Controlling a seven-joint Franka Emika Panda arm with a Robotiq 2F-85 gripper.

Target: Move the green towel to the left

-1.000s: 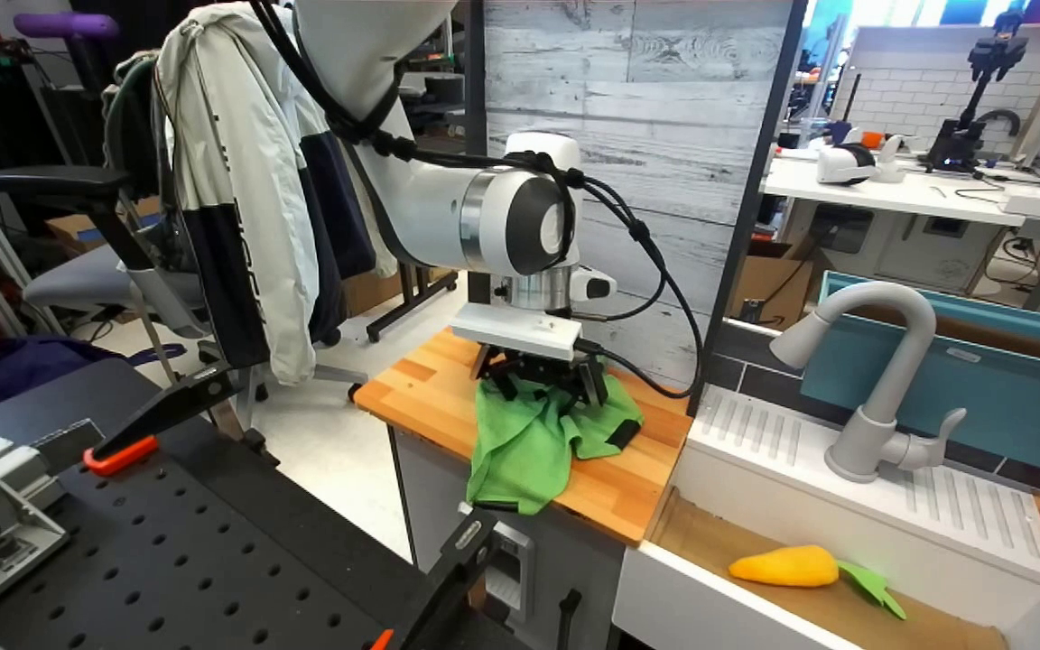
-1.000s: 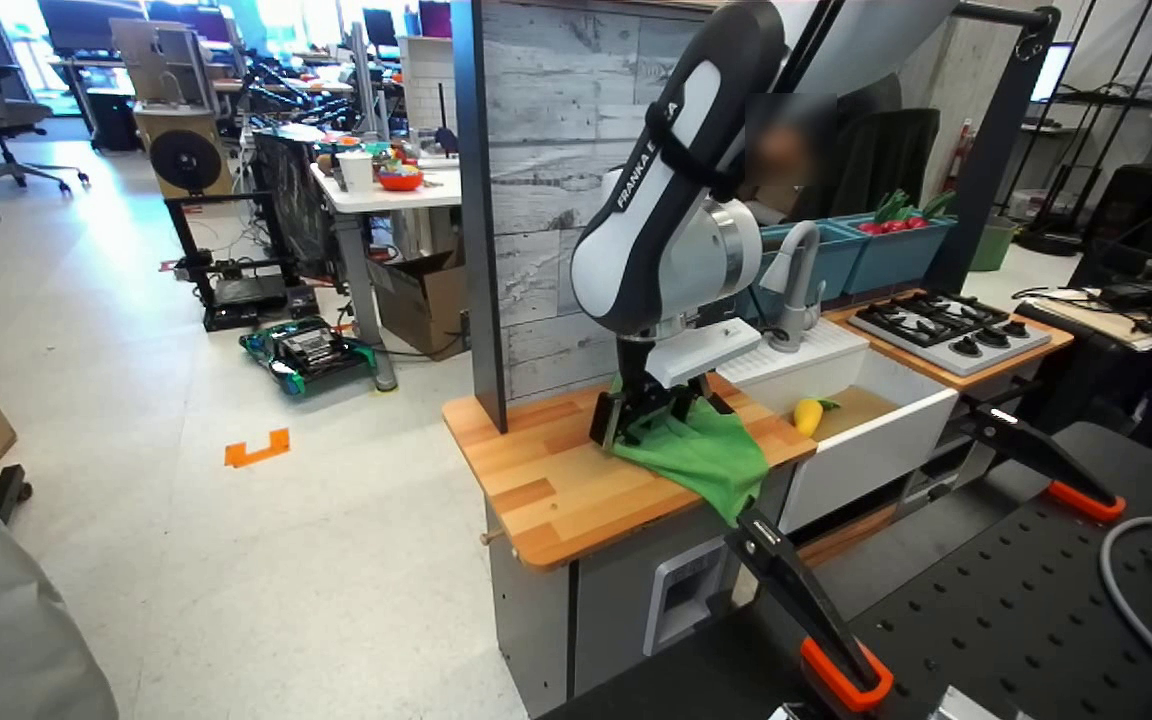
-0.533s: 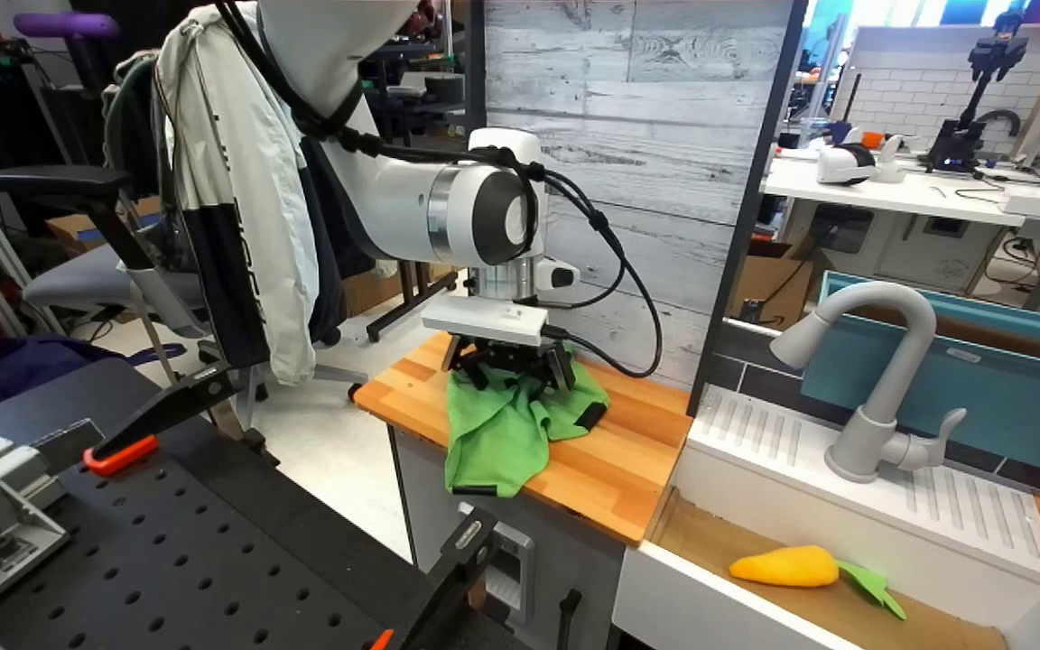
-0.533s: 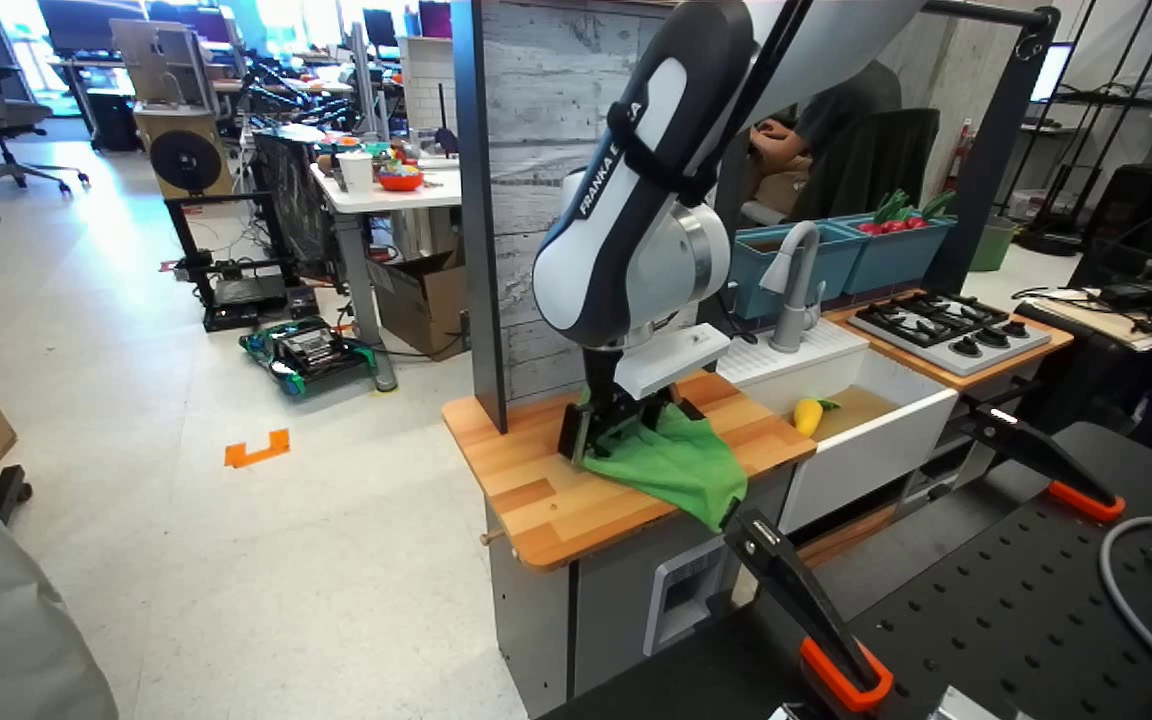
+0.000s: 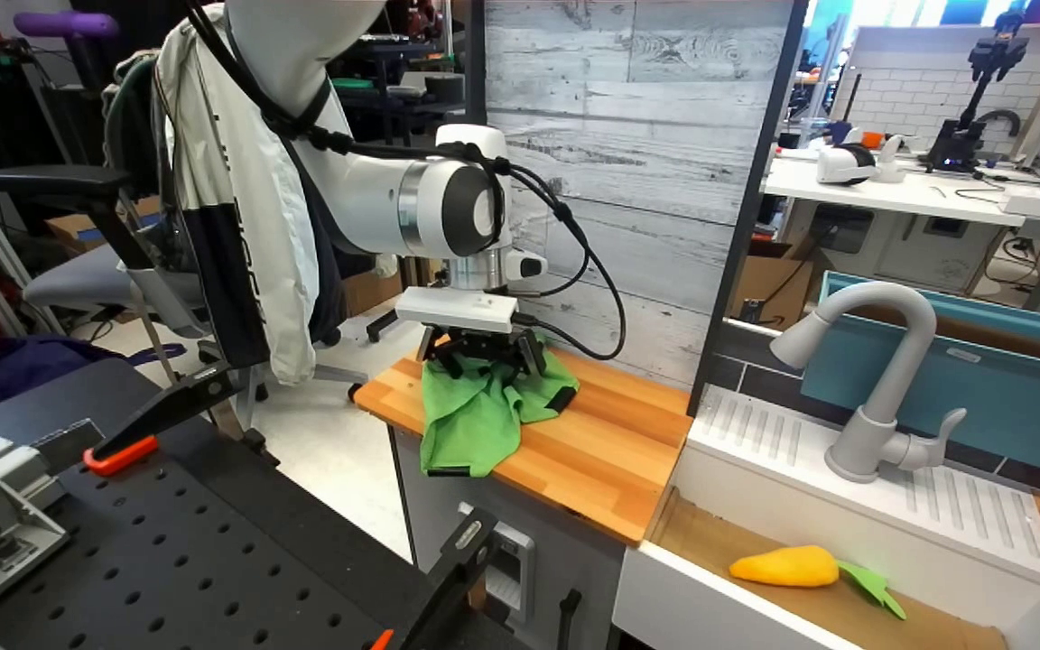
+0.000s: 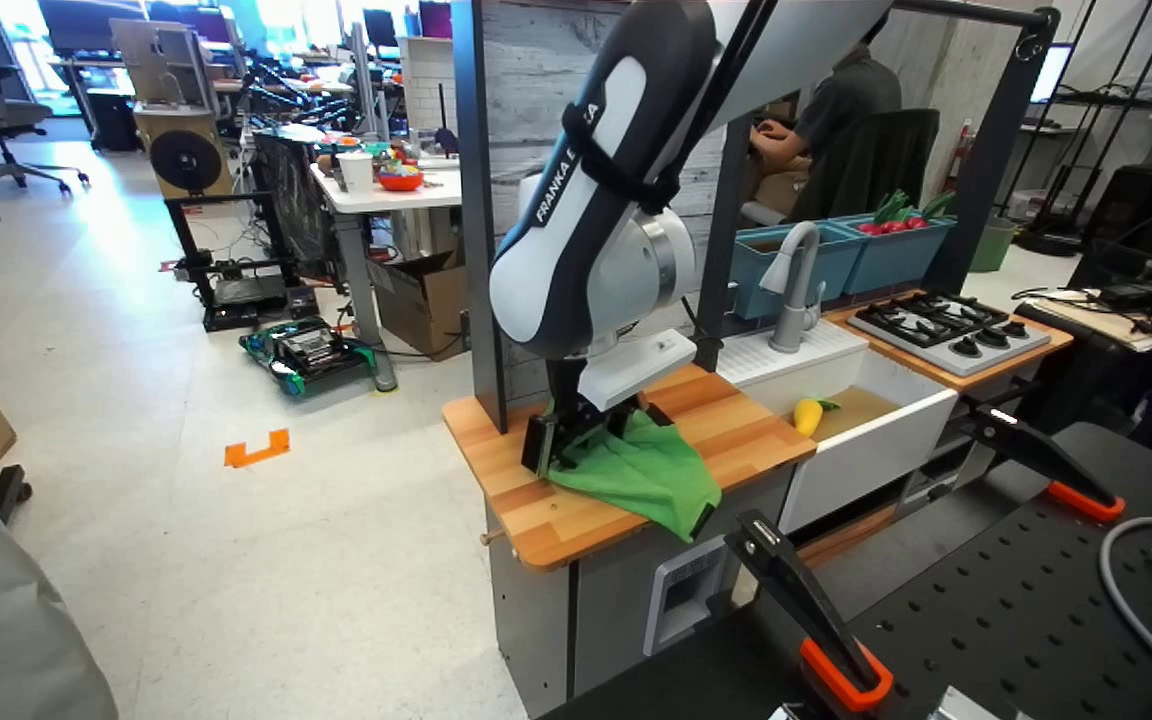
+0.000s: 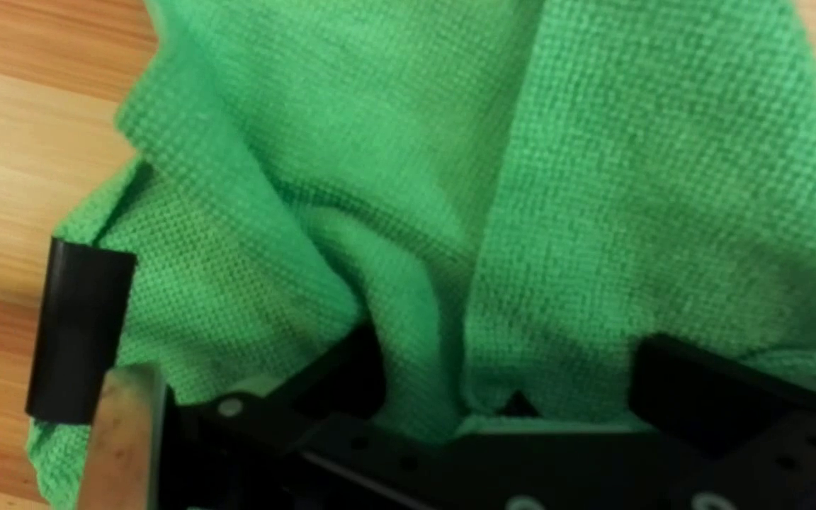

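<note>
Right down on the green towel (image 5: 470,424), that's the gripper (image 5: 484,366), and it's wide: the fingers (image 6: 537,447) stand well apart, cloth rumpled in the gap between them. In an exterior view, a fingertip reaches down just at the towel's edge, low over the table (image 6: 536,515). Over to the wrist view: green weave nearly fills it, a deep fold runs down toward the dark gripper parts along the bottom, and a black patch (image 7: 82,329) sits on the cloth's left edge, wood showing beyond.

And the towel itself? Lying crumpled on the table, its lower part draped over the front edge, where a black strip (image 5: 448,471) hangs in front of the grey cabinet (image 5: 588,560). The arm (image 6: 606,220) bends down over it all, before the grey panel (image 5: 637,181).

Off to the side, well apart from the towel, there's the white sink (image 5: 682,600), a yellow vegetable (image 5: 786,567) with a green top lying in it and the grey tap (image 5: 901,366) standing at its back. Behind the tap, a blue box (image 5: 1007,397). Further along, in an exterior view, we've got the stove top (image 6: 951,335), and down at the front, two black clamps (image 6: 801,592) with orange ends.
</note>
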